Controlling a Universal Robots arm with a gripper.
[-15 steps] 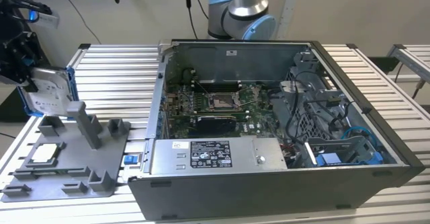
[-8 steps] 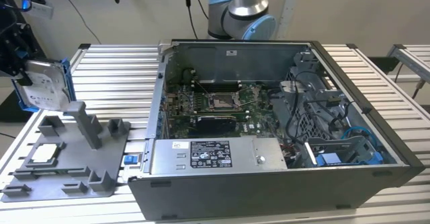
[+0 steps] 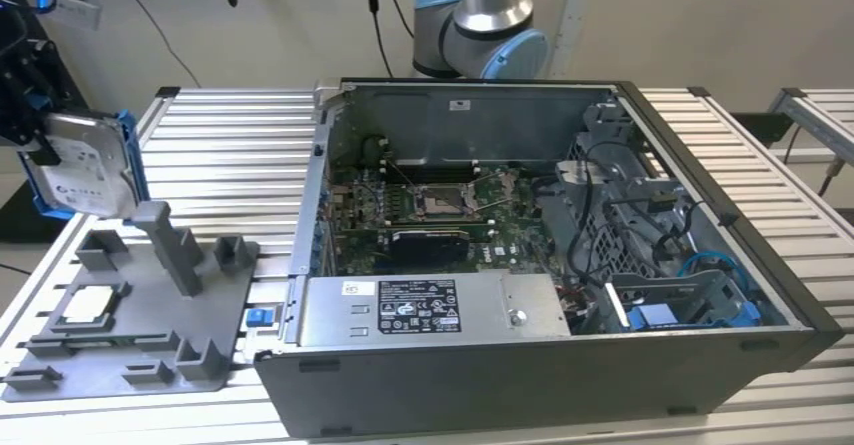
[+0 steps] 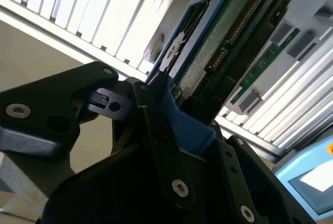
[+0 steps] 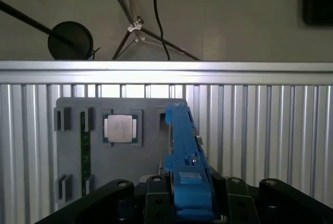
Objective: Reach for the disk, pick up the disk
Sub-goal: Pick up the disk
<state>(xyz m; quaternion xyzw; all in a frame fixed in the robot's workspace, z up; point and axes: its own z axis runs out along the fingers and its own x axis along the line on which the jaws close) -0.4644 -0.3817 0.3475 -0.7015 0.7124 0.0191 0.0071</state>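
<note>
The disk, a silver-grey drive in a blue caddy, hangs upright in the air at the exterior view's left, above the grey fixture. My gripper is shut on its edge from the left. The first wrist view has the caddy's blue edge standing between my black fingers, over the fixture. In the second wrist view the disk's green circuit board and blue frame are clamped in the gripper.
On the fixture lie a small square silver chip and a green memory stick. An open computer case fills the middle of the slatted aluminium table. The arm's base stands behind the case.
</note>
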